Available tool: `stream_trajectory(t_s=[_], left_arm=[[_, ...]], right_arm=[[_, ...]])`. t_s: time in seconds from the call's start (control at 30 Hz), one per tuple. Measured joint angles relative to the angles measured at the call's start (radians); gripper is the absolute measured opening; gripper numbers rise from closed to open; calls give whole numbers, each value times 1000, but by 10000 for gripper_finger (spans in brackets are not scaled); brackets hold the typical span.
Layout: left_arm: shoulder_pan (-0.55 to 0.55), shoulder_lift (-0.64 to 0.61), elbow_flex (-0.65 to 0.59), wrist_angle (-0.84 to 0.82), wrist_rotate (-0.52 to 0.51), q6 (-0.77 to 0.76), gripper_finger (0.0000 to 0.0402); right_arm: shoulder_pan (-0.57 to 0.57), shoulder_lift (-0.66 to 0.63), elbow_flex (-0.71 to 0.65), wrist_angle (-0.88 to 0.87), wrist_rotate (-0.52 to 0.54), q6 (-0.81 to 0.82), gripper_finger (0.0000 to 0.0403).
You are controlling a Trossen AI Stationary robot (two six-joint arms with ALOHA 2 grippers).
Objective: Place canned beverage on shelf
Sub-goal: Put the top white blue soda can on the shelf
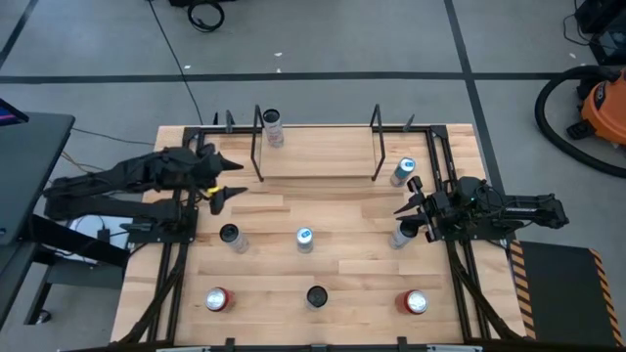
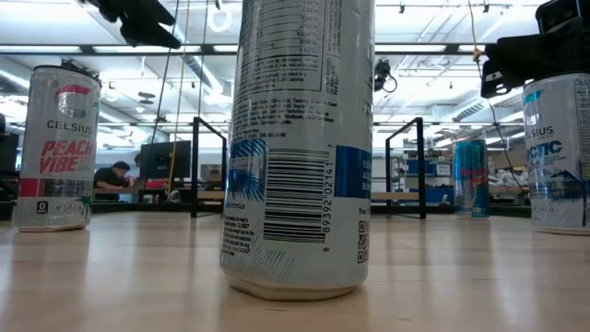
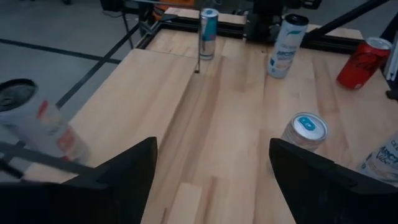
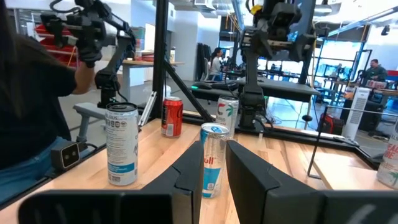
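Up on the left side of the tabletop [image 1: 342, 284], the left end effector [image 1: 227, 181] hovered with its two fingers spread wide and nothing between them, just beside the left end of the shelf [image 1: 318, 156]. The shelf's light-wood board sat at the far edge of the tabletop inside its thin black posts. One canned beverage, a white can [image 1: 273, 127], already stood on the shelf's far left corner, a little beyond the left end effector's tips. The left wrist view showed the same open fingers [image 3: 127, 171] framing bare wood, with the white can tilted off to one side.

Across the tabletop, the right end effector [image 1: 411, 207] hung over the right edge, near the shelf's right post; its fingers stood close together with only a narrow gap, holding nothing. A blue-topped can [image 1: 403, 172] stood just beyond it, beside the shelf's right end, and a silver can [image 1: 402, 235] stood touching or nearly touching its near side; I could not tell which.

Farther out, a dark-topped can [image 1: 231, 237] and a blue-lidded can [image 1: 304, 239] stood in the middle row. Along the near edge stood a red can [image 1: 216, 299], another dark-topped one [image 1: 316, 296] and a second red can [image 1: 415, 303]. A person [image 2: 112, 179] sat at a desk in the room behind.
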Motion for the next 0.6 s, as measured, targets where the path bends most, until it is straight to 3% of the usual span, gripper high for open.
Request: stream_trajectory(t_s=[0.2, 0.6], left_arm=[[-21, 2, -44, 91, 0, -32, 311], [-20, 1, -45, 112, 0, -58, 311]], right_arm=[[0, 0, 0, 2, -4, -23, 78], [0, 0, 0, 142, -20, 62, 78]])
